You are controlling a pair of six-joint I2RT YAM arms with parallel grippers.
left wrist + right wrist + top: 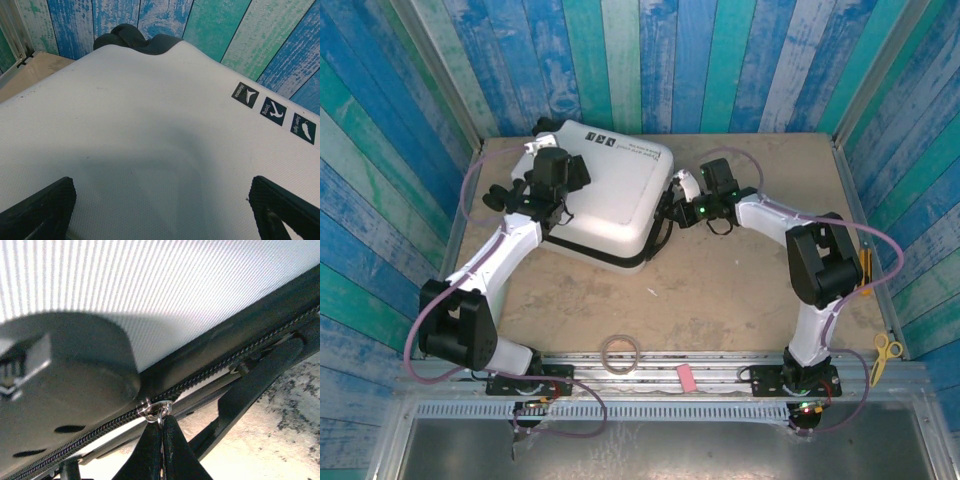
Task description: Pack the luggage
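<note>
The luggage, a small white hard-shell suitcase, lies flat and closed on the table at the back centre. My left gripper rests over its left part, fingers spread wide on the white shell, open, holding nothing. Three black label marks sit on the shell. My right gripper is at the case's right edge, shut on the silver zipper pull of the black zipper band. A black lock housing bulges just left of the pull.
A tape ring and a pink eraser lie near the front rail. Yellow scissors sit at the right edge. Painted plank walls close in the back and sides; bare table lies in front of the case.
</note>
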